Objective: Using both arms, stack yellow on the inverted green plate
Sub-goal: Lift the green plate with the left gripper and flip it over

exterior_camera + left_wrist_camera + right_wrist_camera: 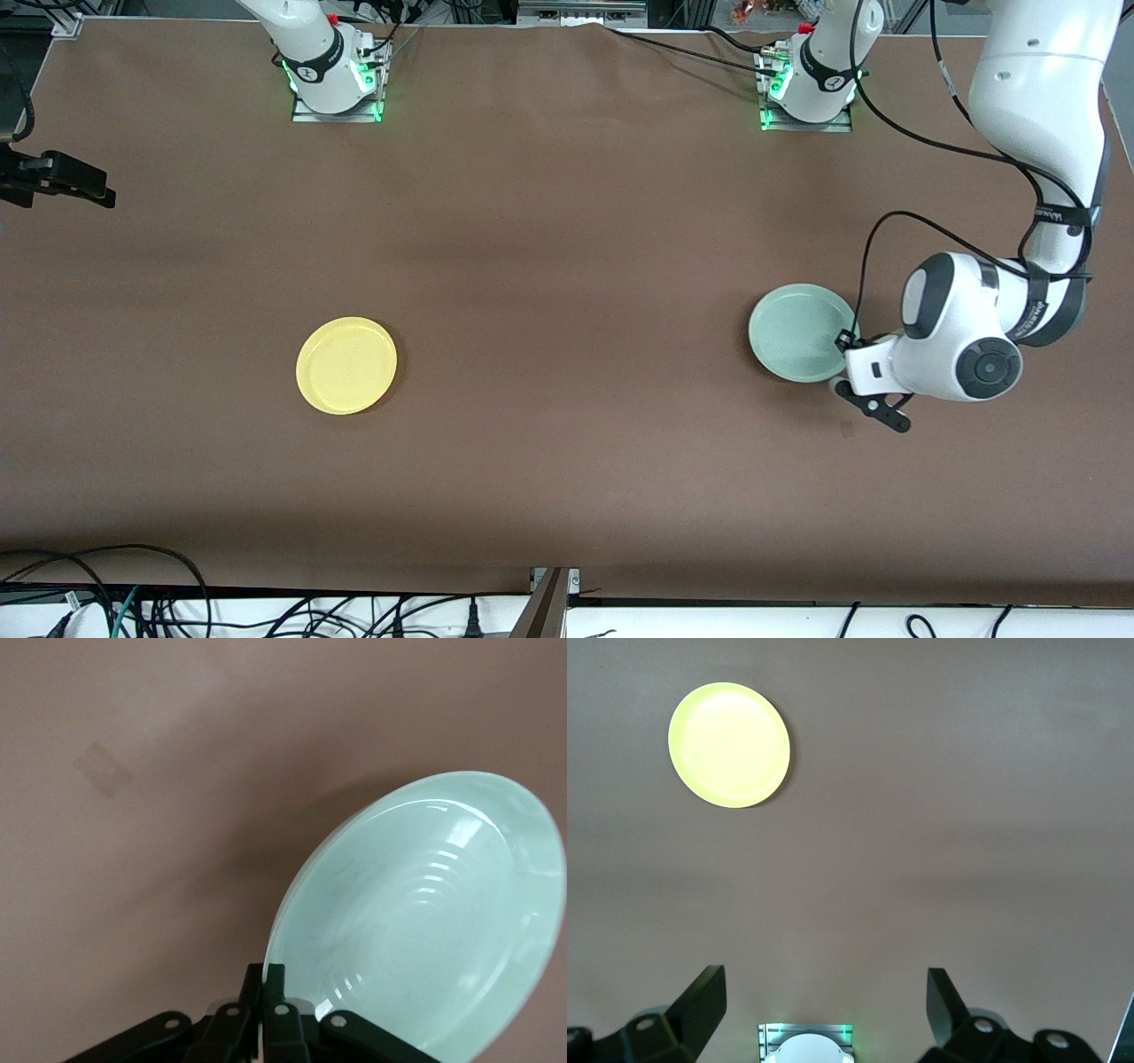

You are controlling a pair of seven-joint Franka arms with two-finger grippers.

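Slippage worries us: left claw (264, 992) pinches the green plate (802, 332) only by its rim, tilted off the bench (567, 266). Right claw (824, 1001), spread, waits high above; yellow plate (346, 365) lies well apart.

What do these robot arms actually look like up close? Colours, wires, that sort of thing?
Both arms are glossy white, rounded segments joined by black bands. The left arm has a grey disc cap at its wrist and loose black cables looping alongside. Each base carries green lights and a red fitting. The left gripper and right gripper have slim black fingers with small silver screws.
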